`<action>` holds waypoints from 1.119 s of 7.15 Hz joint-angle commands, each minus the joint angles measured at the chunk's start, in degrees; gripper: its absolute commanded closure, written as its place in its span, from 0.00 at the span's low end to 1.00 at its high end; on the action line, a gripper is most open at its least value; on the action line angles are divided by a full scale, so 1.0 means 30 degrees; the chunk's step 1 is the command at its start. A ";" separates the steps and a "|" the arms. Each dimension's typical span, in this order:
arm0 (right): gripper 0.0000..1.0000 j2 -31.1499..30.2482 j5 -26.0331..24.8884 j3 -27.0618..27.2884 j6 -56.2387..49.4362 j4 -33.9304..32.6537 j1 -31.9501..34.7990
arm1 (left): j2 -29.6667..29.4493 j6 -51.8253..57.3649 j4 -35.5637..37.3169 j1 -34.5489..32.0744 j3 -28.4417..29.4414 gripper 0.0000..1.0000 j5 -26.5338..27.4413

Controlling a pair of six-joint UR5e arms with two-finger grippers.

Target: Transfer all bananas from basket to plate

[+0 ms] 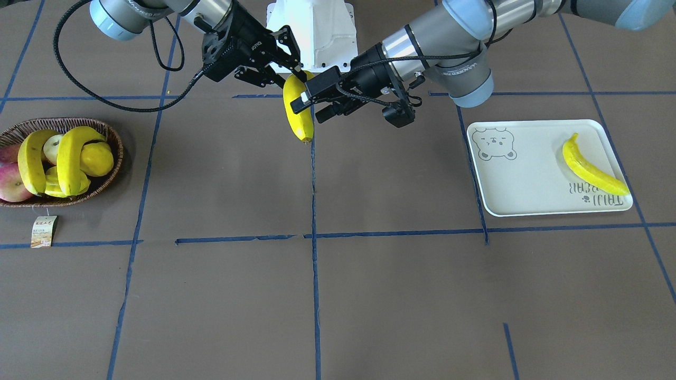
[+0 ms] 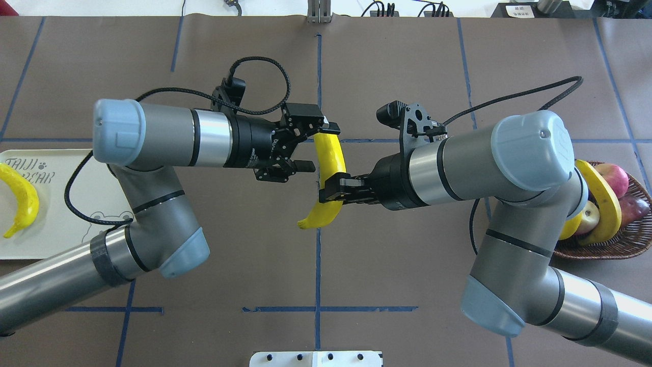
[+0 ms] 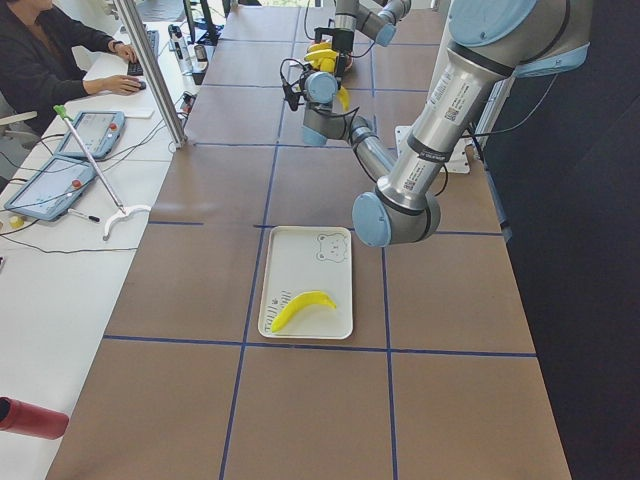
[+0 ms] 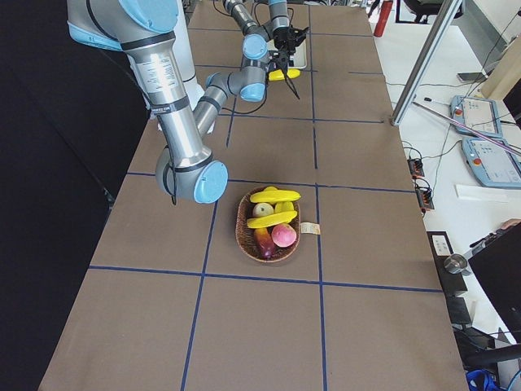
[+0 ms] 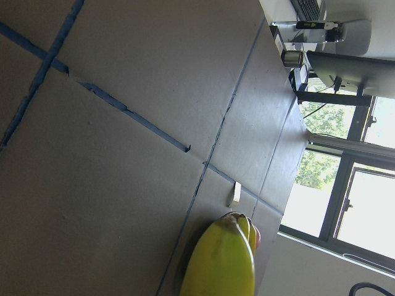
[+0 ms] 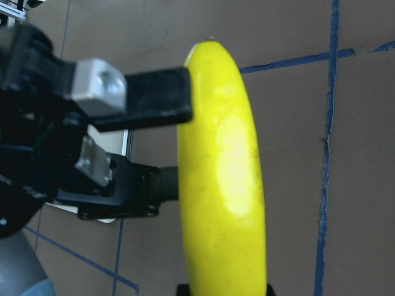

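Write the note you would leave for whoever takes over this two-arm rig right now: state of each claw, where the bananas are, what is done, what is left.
Right claw: shut on the airborne banana, held in mid-air.
Left claw: open, fingertips at that banana; no grip on it yet, as far as the views show.
Done: one plated banana lies on the plate.
Left: finish the pass (probably left claw closes, right releases) and plate it. Two remaining bananas lie in the basket.
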 commanded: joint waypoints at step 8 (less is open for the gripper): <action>0.00 -0.0068 0.0092 0.0544 0.0475 -0.0029 0.0014 | 0.0212 0.1596 0.0058 0.0889 -0.0028 1.00 0.1037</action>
